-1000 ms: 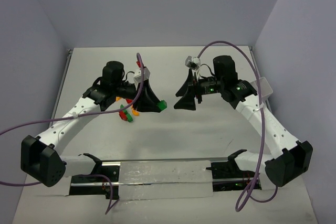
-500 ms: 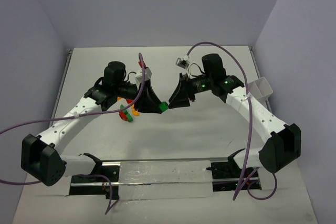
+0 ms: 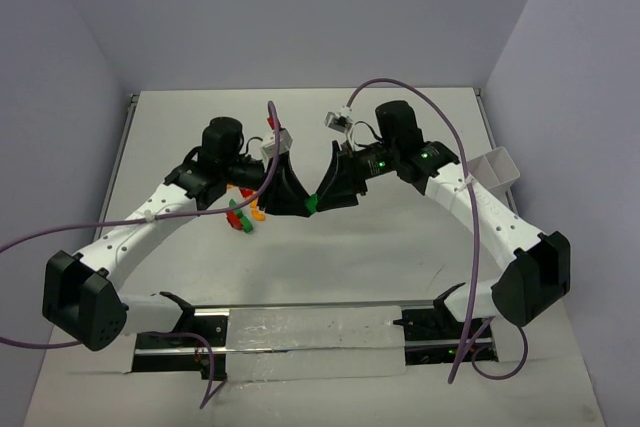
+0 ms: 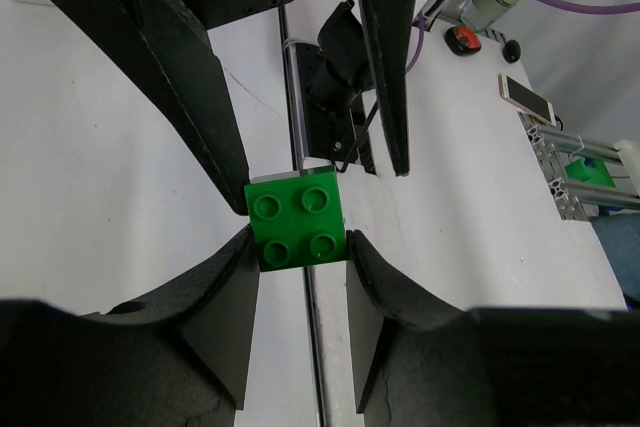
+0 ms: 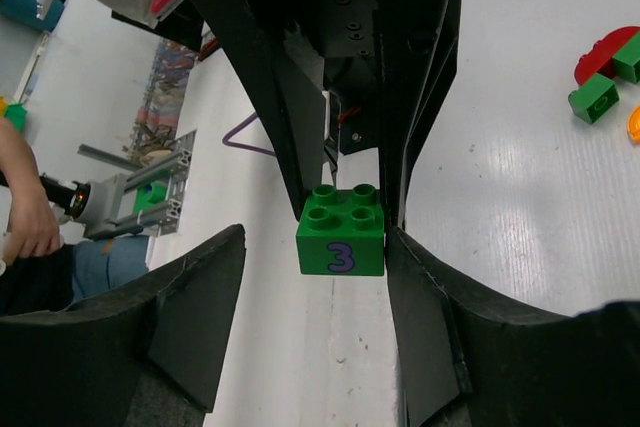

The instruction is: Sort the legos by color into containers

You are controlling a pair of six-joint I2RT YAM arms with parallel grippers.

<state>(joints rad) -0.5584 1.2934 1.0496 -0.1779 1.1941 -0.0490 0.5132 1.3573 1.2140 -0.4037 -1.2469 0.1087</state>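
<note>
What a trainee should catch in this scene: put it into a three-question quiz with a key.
1. True or false: the left gripper is clamped on the green brick.
2. Which mark shows on the brick's side in the right wrist view? A) 3 B) 7 C) none
3. Short answer: which arm does the white container stand beside?
Key: 1 true; 2 A; 3 the right arm.
</note>
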